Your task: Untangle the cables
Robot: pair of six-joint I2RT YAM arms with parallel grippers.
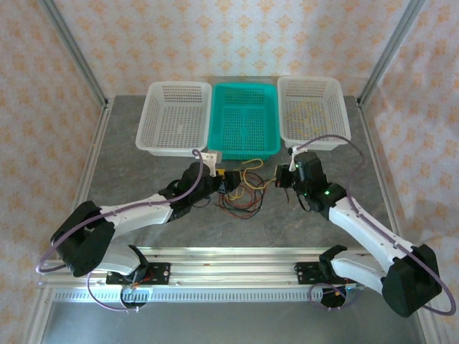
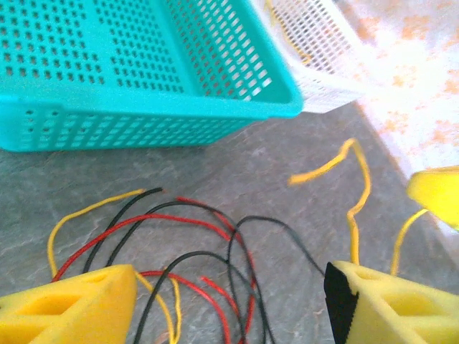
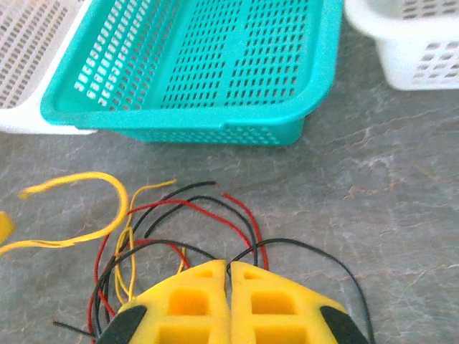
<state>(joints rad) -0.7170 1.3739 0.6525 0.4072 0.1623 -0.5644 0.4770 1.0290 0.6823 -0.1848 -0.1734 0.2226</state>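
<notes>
**Cables heaped on grey table between the grippers**

The table (image 1: 136,179) is grey and veined like stone. A wall (image 1: 215,36) papered in a pale orange pattern closes it in, with metal posts (image 1: 72,50) at the corners. Along the far edge stand three baskets side by side – a white one (image 1: 179,85), a teal one (image 1: 244,87) and a second white one (image 1: 308,79). A metal rail (image 1: 229,261) at the near edge carries both arms.

The cables (image 1: 244,192) – red, yellow and black – lie looped together on the bare table just in front of the teal basket. The left gripper (image 2: 229,308) is spread wide, with strands on the table between its fingers and nothing gripped. The right gripper (image 3: 229,301) is closed tight over the heap; I cannot tell whether a strand is pinched.
</notes>
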